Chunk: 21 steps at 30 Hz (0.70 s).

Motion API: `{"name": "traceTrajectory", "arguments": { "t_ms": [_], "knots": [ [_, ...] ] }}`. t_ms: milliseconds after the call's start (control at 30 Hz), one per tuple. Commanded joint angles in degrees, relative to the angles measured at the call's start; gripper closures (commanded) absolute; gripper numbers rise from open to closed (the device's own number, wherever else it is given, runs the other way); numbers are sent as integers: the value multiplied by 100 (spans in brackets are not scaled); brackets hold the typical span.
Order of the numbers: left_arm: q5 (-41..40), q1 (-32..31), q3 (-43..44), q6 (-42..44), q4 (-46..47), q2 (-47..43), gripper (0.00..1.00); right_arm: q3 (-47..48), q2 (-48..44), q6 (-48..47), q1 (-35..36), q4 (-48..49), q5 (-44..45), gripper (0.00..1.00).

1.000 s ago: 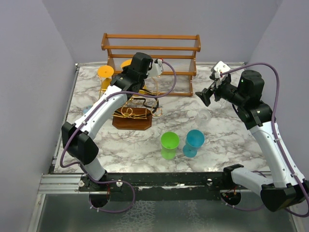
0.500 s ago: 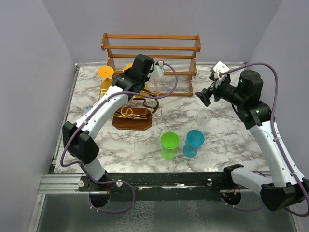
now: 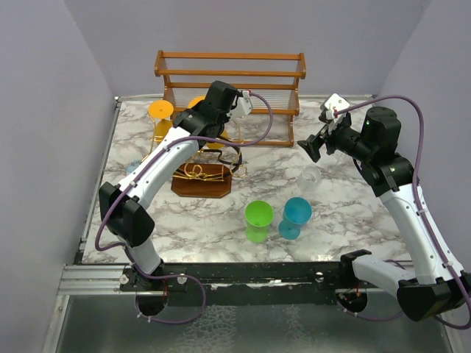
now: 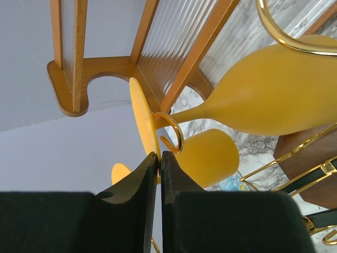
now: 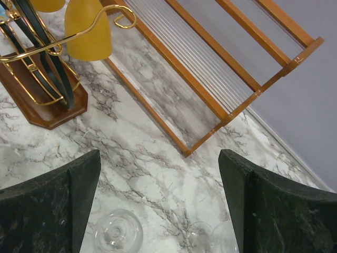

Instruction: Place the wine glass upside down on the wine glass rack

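Note:
A yellow wine glass (image 4: 274, 89) hangs upside down, its stem in a curled gold hook of the wine glass rack (image 4: 171, 132). My left gripper (image 4: 159, 154) is shut on the lower edge of the glass's thin foot (image 4: 142, 116). From above, that gripper (image 3: 207, 112) sits over the rack's back side, above the dark wooden base (image 3: 200, 184). A second yellow glass (image 4: 208, 158) hangs upside down beside it. My right gripper (image 5: 158, 179) is open and empty, hovering over the marble at the right (image 3: 315, 143).
An orange-brown wooden shelf (image 3: 229, 73) stands right behind the rack. A clear glass (image 5: 118, 232) lies on the marble under the right gripper. A green cup (image 3: 258, 220) and a blue glass (image 3: 296, 217) stand near the front middle.
The left wrist has shifted slightly right and down with the yellow glass's foot in its fingers. The right arm has not moved.

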Motion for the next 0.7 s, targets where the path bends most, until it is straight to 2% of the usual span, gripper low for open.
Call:
{"name": "traceTrajectory", "arguments": {
  "t_ms": [0,267,667],
  "knots": [
    [165,-102,232,-283,-258,88,89,-63,0,-49,-33,46,-82,7],
    [204,-138,204,-412,-357,-6,87,-48,18,-56,-33,44,-94,7],
    [395,-146,221,-524,-367,-191,75,-19,53,-66,-33,2,-91,7]
  ]
}}
